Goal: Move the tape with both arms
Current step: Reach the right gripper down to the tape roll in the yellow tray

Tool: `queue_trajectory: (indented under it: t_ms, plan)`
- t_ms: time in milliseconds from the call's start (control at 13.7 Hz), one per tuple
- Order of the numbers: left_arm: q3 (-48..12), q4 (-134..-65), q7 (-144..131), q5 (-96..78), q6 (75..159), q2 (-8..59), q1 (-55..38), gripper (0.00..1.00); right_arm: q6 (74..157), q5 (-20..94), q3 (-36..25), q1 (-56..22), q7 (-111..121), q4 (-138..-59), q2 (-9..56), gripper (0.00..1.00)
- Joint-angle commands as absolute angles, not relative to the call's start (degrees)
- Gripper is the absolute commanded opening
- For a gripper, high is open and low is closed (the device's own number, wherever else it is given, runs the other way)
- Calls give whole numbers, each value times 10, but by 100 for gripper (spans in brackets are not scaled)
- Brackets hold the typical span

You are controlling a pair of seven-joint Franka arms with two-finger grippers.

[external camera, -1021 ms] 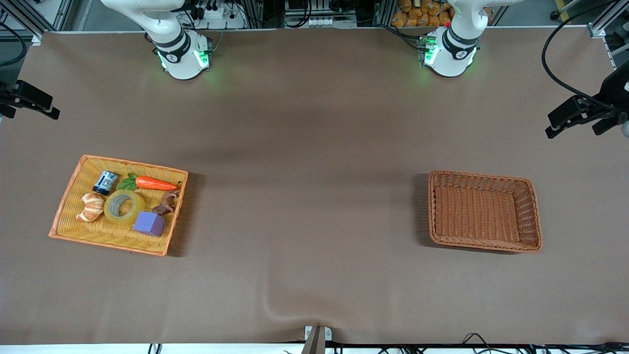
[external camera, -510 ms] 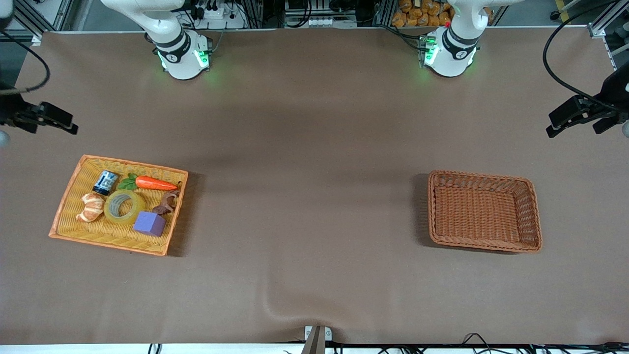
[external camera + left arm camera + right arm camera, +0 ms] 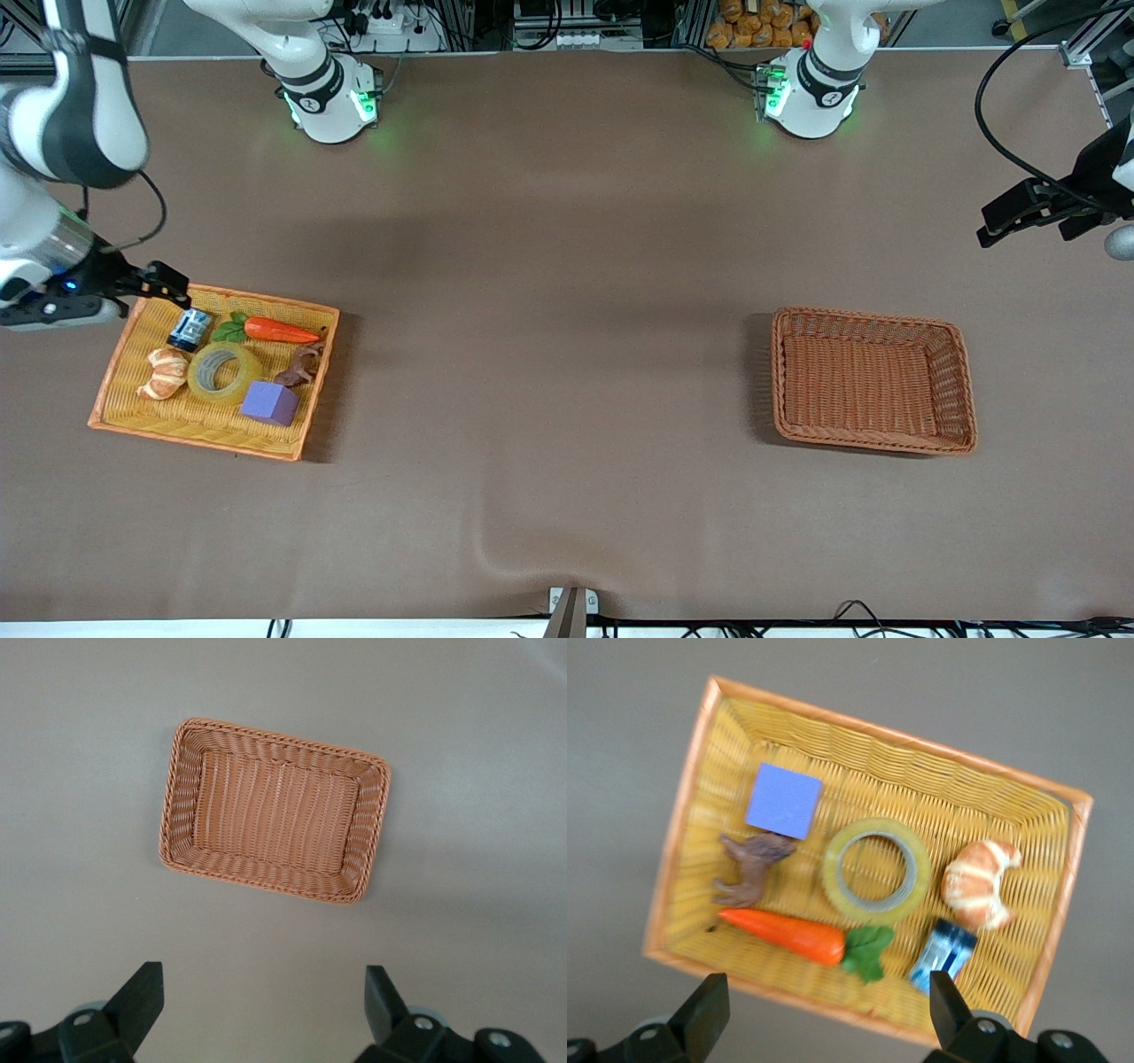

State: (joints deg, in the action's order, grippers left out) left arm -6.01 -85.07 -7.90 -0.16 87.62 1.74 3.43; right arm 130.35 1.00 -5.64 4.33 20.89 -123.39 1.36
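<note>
The step in hand reads as the right arm's approach to the pick: the right gripper (image 3: 164,282) hangs above the corner of the yellow tray (image 3: 133,424) that lies farthest from the front camera, at the right arm's end of the table, jaws spread wide and holding nothing. The tape (image 3: 223,373) lies flat in the middle of that tray, hole upward, with the croissant (image 3: 163,372) just beside it toward the tray's outer wall, the purple block (image 3: 270,402) touching or nearly touching its rim, the carrot (image 3: 280,330) and the blue can (image 3: 190,329) farther from the front camera, and a small brown figure (image 3: 301,364) near the wall facing the table's middle. To do the pick well, the gripper would best centre over the ring and put one finger in the hole and one outside the wall, at a part of the rim away from the block and the croissant, so neighbours are not nudged. The roll is translucent yellowish with a grey inner core; in the right wrist view the tape (image 3: 876,870) shows a glossy band, likely smooth, so a firm pinch across the wall seems wiser. The left gripper (image 3: 1028,213) waits, wide open and empty, in the air at the left arm's end, near the brown basket (image 3: 784,381), which holds nothing.
</note>
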Motion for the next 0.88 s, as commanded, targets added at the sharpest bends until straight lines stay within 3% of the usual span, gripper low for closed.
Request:
queue_trajectory:
  t_ms: [0, 219, 656, 802]
  plan:
    - [-65, -848, -72, 3, 868, 18, 33, 100, 1376, 8, -51, 68, 285, -1249, 87, 100]
    - [-67, -849, -71, 3, 868, 18, 33, 100, 1421, 13, -48, 55, 300, -1245, 167, 100]
    - [-73, -847, -69, -2, 867, 18, 32, 100, 1474, 8, -49, 27, 334, -1214, 226, 100]
    - [-73, -846, -72, -3, 867, 18, 32, 100, 1504, 8, -49, 39, 357, -1214, 253, 89]
